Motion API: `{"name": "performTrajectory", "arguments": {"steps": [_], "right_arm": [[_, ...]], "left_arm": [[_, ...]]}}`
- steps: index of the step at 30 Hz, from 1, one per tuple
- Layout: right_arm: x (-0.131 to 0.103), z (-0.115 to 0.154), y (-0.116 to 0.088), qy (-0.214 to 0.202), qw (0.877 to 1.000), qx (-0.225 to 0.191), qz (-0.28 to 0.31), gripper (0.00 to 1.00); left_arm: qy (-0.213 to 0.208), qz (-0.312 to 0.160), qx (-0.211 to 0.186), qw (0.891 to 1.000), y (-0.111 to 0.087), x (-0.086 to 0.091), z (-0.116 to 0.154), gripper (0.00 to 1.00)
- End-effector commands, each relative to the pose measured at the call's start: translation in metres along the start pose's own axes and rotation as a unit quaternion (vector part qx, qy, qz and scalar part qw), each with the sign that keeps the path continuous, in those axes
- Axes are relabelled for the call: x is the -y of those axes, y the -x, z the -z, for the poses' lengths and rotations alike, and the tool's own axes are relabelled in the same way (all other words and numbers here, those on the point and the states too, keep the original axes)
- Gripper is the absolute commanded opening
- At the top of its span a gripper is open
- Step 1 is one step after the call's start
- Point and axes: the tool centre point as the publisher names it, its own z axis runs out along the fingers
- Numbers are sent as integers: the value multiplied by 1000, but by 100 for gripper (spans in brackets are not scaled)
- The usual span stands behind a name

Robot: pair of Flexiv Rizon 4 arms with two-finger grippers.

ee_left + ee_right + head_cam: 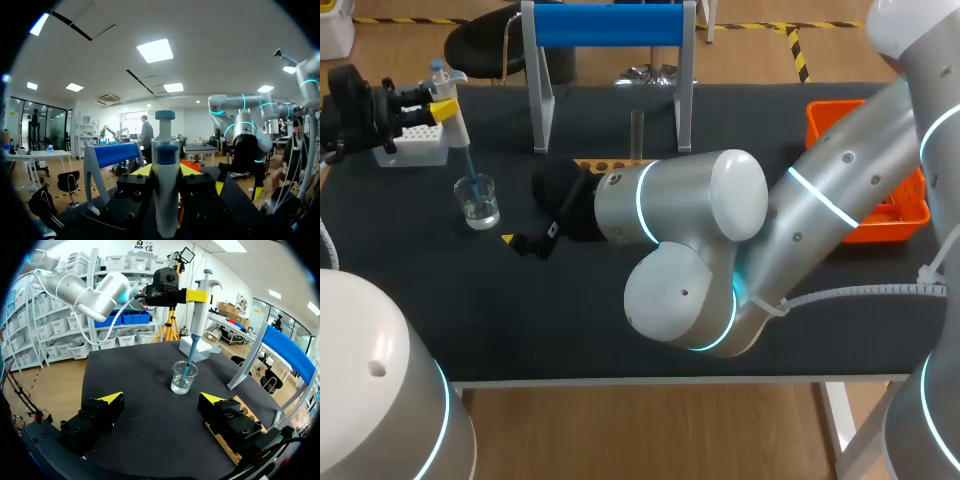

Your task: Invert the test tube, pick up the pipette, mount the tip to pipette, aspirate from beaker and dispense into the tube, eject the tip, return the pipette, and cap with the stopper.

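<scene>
My left gripper point(442, 108) is shut on the white pipette point(450, 110) at the table's far left. The pipette stands upright, and its blue tip point(470, 170) dips into the liquid in the glass beaker point(478, 200). In the left wrist view the pipette point(165, 175) stands clamped between the yellow-tipped fingers point(142, 171). My right gripper point(162, 400) is open and empty, low over the mat, facing the beaker point(184, 377) and pipette point(199, 305) ahead of it. The test tube point(637, 135) stands upright in the wooden rack point(605, 165).
A white tip box point(415, 145) sits behind the beaker at the far left. A blue-topped stand point(610, 25) rises at the back centre. An orange bin point(865, 170) sits at the right. My right arm point(720, 230) lies across the table's middle.
</scene>
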Motion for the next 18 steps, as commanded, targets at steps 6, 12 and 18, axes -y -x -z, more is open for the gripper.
{"name": "performTrajectory", "arguments": {"steps": [6, 12, 18], "right_arm": [[0, 1, 0, -1, 1000, -1, 0, 100], [0, 1, 0, -1, 1000, -1, 0, 100], [0, 1, 0, -1, 1000, -1, 0, 100]], "left_arm": [[0, 0, -5, 1000, 3, -5, 2, 0], [-2, 3, -5, 1000, 3, -8, 2, 0], [-1, 3, -5, 1000, 3, -9, 3, 0]]}}
